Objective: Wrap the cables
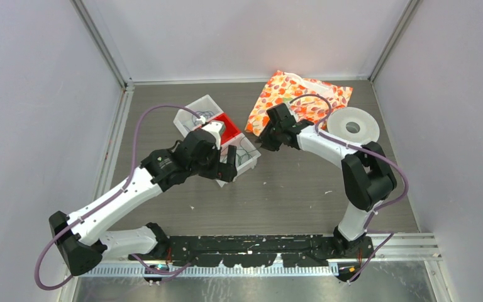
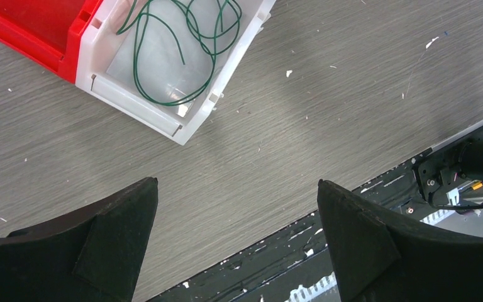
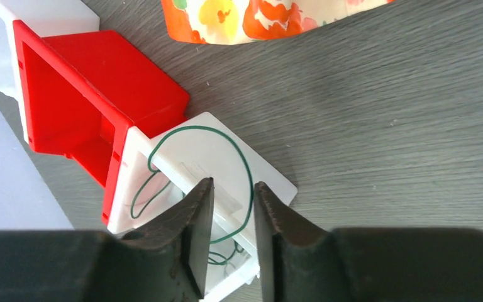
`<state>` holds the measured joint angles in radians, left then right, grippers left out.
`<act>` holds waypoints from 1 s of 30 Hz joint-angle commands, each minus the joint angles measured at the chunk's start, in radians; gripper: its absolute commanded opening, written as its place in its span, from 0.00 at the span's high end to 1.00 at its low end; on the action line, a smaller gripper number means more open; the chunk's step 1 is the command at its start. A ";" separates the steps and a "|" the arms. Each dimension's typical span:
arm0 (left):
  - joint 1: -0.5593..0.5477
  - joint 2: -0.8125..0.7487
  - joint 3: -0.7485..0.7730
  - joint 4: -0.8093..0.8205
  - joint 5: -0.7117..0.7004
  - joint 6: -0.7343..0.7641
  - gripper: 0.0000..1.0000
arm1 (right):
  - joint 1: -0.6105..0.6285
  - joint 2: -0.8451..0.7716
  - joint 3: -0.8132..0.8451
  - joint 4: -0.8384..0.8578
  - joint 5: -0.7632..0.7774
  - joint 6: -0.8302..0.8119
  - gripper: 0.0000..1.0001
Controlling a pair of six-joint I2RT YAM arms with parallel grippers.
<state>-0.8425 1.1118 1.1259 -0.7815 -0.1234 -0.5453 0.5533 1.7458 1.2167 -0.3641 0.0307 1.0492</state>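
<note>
**Mia:** What is the biggest thing here?

**Sam:** The grey surface [image 1: 302, 195]. At the back of it lies an orange bag [image 1: 302, 97] with a flowery print. A white ring [image 1: 352, 128] sits just beside the bag.

**Mia:** And the boxes?

**Sam:** A red box [image 3: 132, 82] touches a white tray [image 3: 201, 154].

**Mia:** Where is the cable?

**Sam:** The cable [image 3: 196, 128] is a very thin green wire. It lies in loose loops inside the white tray.

**Mia:** What about the fingers?

**Sam:** The left fingers [image 1: 228, 170] are wide apart with nothing in them. They hang over the bare surface near the tray. The right fingers [image 3: 206, 211] are close together with only a small gap, right over the tray. The wire runs under that gap. I cannot tell if they pinch it.

**Mia:** How do you do this bit well?

**Sam:** I think the job now is to catch the wire. The right fingers should go low enough to get the wire, but not the tray wall. Then they should squeeze softly and lift slowly. That way the loops will not snag on the rim or tip the tray. After that, the left fingers could take the other end, so the wire can be wound into a neat coil.

**Mia:** Are there any words to read?

**Sam:** No. The bag has only pictures on it. I see no name or label on the boxes or the ring.
</note>
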 commanded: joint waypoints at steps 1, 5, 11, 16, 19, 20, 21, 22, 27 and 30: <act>-0.001 -0.022 -0.009 0.013 -0.018 -0.012 0.00 | -0.005 0.027 0.017 0.056 -0.017 0.024 0.70; -0.001 -0.025 0.003 0.007 -0.034 -0.009 0.00 | -0.012 0.023 0.034 0.021 -0.017 -0.010 0.93; 0.019 -0.038 0.076 -0.046 -0.087 0.038 0.00 | -0.014 -0.106 0.166 -0.132 0.070 -0.174 0.99; 0.080 -0.059 0.150 -0.056 -0.079 0.099 0.00 | -0.012 -0.210 0.393 -0.264 0.023 -0.332 0.99; 0.108 -0.065 0.205 -0.046 -0.115 0.145 0.00 | 0.000 -0.239 0.575 -0.361 -0.034 -0.392 0.99; 0.113 -0.072 0.218 -0.032 -0.130 0.165 0.00 | 0.011 -0.245 0.637 -0.397 -0.049 -0.415 0.99; 0.115 -0.080 0.228 -0.015 -0.137 0.191 0.00 | 0.024 -0.254 0.687 -0.423 -0.051 -0.433 0.99; 0.115 -0.088 0.239 0.003 -0.145 0.212 0.00 | 0.033 -0.263 0.730 -0.440 -0.063 -0.449 1.00; 0.151 -0.059 0.378 -0.046 0.027 0.300 0.00 | 0.045 -0.307 0.822 -0.475 -0.143 -0.478 0.99; 0.165 -0.005 0.440 -0.079 0.170 0.304 0.00 | 0.049 -0.332 0.804 -0.474 -0.180 -0.481 0.99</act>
<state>-0.6964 1.0615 1.4822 -0.8398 -0.1406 -0.3023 0.6014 1.4105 2.0281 -0.7650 -0.0734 0.6159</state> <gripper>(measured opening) 0.996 0.024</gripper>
